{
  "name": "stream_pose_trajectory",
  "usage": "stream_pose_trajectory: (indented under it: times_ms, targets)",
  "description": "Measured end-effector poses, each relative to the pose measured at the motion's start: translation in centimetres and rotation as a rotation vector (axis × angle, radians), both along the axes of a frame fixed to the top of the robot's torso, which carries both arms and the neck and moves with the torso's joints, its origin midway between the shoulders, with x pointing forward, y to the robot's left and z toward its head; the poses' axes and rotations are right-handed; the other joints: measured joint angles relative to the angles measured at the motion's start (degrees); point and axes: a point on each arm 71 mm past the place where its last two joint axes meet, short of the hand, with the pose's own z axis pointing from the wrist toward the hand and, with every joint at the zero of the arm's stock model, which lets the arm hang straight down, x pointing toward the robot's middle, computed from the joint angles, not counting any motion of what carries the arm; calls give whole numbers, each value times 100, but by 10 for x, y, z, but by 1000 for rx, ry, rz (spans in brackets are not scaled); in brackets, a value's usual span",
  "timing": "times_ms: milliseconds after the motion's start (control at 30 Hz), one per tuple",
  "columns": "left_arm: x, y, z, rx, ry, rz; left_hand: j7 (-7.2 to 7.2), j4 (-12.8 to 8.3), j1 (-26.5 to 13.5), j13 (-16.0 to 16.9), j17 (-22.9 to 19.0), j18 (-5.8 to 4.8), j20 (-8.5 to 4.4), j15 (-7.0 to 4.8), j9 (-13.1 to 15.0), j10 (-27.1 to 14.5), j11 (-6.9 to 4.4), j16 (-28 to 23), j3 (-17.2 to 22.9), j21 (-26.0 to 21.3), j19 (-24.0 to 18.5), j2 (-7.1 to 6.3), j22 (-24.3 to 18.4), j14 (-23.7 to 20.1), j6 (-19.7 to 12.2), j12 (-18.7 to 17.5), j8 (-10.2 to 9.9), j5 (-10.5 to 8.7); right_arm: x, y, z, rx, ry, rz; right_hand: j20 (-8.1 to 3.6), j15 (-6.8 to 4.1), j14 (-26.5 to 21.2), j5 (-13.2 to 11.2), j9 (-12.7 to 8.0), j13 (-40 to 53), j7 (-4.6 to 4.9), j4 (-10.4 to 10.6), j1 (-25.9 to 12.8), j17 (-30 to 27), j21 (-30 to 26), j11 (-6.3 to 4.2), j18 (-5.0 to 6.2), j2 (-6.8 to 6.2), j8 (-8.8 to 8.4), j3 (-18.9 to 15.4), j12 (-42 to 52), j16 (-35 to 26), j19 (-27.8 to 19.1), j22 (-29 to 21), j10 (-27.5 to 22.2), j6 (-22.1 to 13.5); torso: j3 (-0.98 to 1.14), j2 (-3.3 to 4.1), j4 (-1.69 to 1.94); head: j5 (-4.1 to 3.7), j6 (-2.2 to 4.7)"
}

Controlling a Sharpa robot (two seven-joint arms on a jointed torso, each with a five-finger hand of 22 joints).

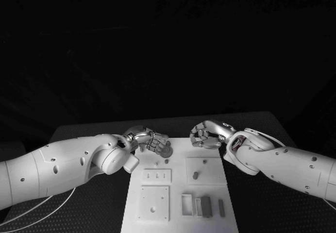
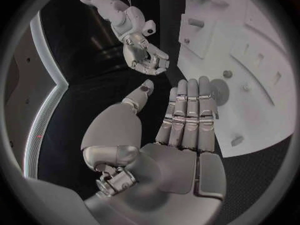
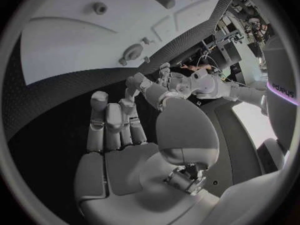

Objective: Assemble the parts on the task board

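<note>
On the black table [image 1: 84,128], one task board [image 1: 178,213]; left hand [image 1: 148,141] hovers empty, fingers apart; right hand pinches a small thing in its fingertips.

The bench [image 1: 98,127] is black, with a finely dotted, woven-looking surface, and its far edge runs across the middle of the head view. Beyond that edge the room falls away into near-total darkness, with no wall or furniture to be made out. Thin pale cables [image 1: 42,206] trail over the bench at its near left corner. In the right wrist view a brighter strip of room shows past the bench edge, crowded with equipment and racks [image 3: 240,22] too small and bent to identify. Light falls mainly on the bench's middle.
</note>
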Motion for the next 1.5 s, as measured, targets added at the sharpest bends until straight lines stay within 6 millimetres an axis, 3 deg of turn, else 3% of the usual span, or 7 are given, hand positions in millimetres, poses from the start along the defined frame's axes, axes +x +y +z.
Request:
stream_pose_trajectory:
  times_ms: [100,300,567,900,1133,1500]
  targets:
    - [-2,-9,-1,12,13,-13,85,-16,-28,0,6,0,45,59,-50,-90,90,-42,-16,0,-46,25,0,-59,-85,-61,-88,0,-1,18,1,7,0,16,1,-21,21,0,0,0,0,0,0,13,0,0,0,-1,0,0,0,0,-1,0,0,0,-15,-30,-8,10,16]
    - [-3,-18,-2,25,25,-23,87,-16,-76,21,39,0,52,62,-56,-90,90,-42,-16,-23,-52,30,17,-62,-87,-62,-88,0,-5,41,2,12,-7,33,-6,-49,51,-1,-1,-5,-21,-8,0,36,0,-32,5,-2,0,-8,0,15,7,0,32,21,-41,-92,-20,29,35]
    - [-4,-20,-4,38,38,-24,26,-16,-84,57,79,-2,52,61,-61,-57,57,-42,-16,-23,-53,39,40,-62,-26,-62,-88,0,-6,55,0,8,-15,41,-23,-70,75,10,-2,-11,-39,-16,-1,56,22,-32,5,-3,0,-16,0,24,25,-1,32,39,-67,-149,-9,-18,37]
    - [-3,-21,-5,42,41,-25,9,-16,-98,79,99,-27,52,61,-65,-37,37,-42,-16,-23,-53,52,53,-62,-9,-62,-87,0,-8,69,0,7,-22,63,-22,-68,77,10,-3,-11,-39,-23,6,56,22,-33,5,-11,0,-23,0,24,25,-1,33,39,-65,-152,-8,-19,47]
    - [-2,-19,-6,49,46,-20,5,-42,-63,102,130,-34,52,40,-82,-17,17,-42,10,-23,-53,140,73,-40,36,-61,-76,0,-9,73,-7,5,-11,63,-22,-58,87,10,-3,-13,-49,-24,-1,54,22,-51,5,-18,0,-24,0,24,25,-1,52,49,-65,-144,-2,10,14]
    - [-2,-17,-7,55,53,-17,5,-57,-63,107,141,-40,52,40,-84,-17,17,-42,25,-23,-52,140,80,-40,36,-61,-74,0,-10,77,-7,7,-11,70,-31,-49,97,10,-2,-16,-55,-32,30,49,22,-51,5,-49,0,-32,0,24,37,-1,51,55,-60,-144,-5,36,-18]
